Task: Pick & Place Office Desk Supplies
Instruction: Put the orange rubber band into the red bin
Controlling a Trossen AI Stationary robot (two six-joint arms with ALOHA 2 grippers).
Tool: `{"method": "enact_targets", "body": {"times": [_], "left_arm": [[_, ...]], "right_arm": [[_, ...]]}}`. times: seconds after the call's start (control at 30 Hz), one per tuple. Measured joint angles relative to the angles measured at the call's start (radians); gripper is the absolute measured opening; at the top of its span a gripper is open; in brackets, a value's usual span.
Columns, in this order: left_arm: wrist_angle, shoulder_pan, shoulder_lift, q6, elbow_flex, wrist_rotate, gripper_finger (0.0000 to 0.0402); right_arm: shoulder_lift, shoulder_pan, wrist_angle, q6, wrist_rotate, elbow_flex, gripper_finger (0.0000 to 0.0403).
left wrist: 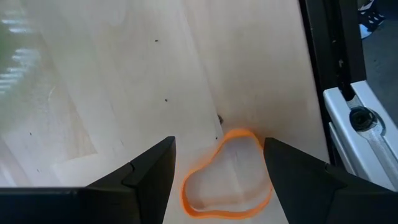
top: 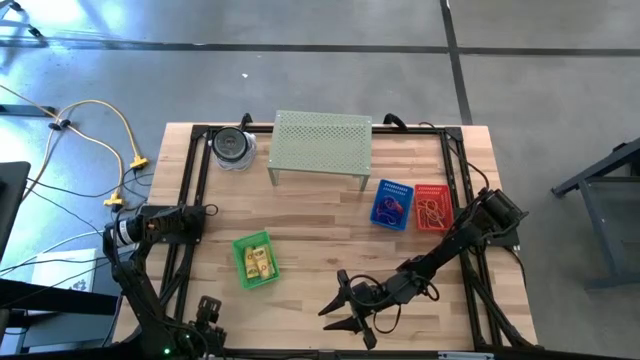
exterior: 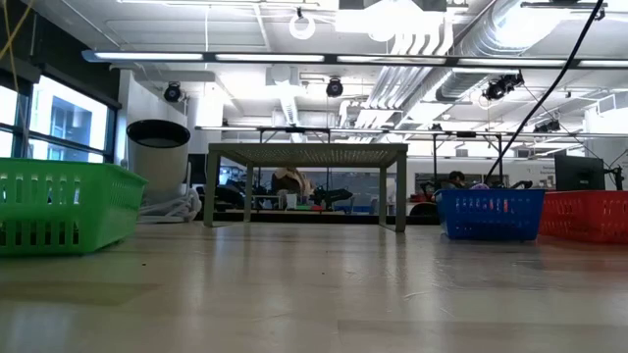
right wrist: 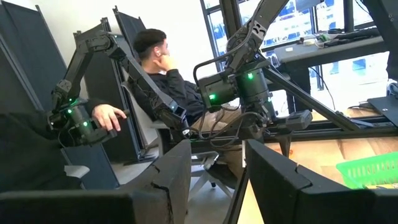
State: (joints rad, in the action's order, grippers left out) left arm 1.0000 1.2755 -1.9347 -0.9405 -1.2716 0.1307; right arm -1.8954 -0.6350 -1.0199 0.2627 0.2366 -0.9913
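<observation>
One orange loop is what matters right now. It's lying flat on the bench, out past the green basket on the side away from the perforated shelf, close to the bench edge. The left end effector is right over it, fingers spread wide with the loop between them, nothing clamped yet.

Looks like a thin rubber band to me, so super light, floppy and springy. I'd guess it'll squish and maybe flick away if pinched off-center. Best bet is probably to close across one strand or bunch it up in the middle.

The right end effector waits on the basket's other side, fingers also apart and empty.
</observation>
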Motion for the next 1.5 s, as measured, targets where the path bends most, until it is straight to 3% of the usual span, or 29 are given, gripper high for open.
{"method": "enact_targets", "body": {"times": [0.4,1.3,1.5], "left_arm": [[0.086,-0.002,0.000,0.008,0.002,0.004,0.0234],[0.005,-0.027,-0.001,0.020,0.008,-0.035,0.0234],[-0.005,-0.029,-0.001,-0.029,0.018,-0.099,0.0234]], "right_arm": [[0.000,0.013,0.001,-0.005,-0.002,0.000,0.0142],[-0.001,0.016,0.021,-0.005,-0.004,0.000,0.0142],[-0.001,0.014,0.021,-0.005,-0.004,0.000,0.0142]]}}
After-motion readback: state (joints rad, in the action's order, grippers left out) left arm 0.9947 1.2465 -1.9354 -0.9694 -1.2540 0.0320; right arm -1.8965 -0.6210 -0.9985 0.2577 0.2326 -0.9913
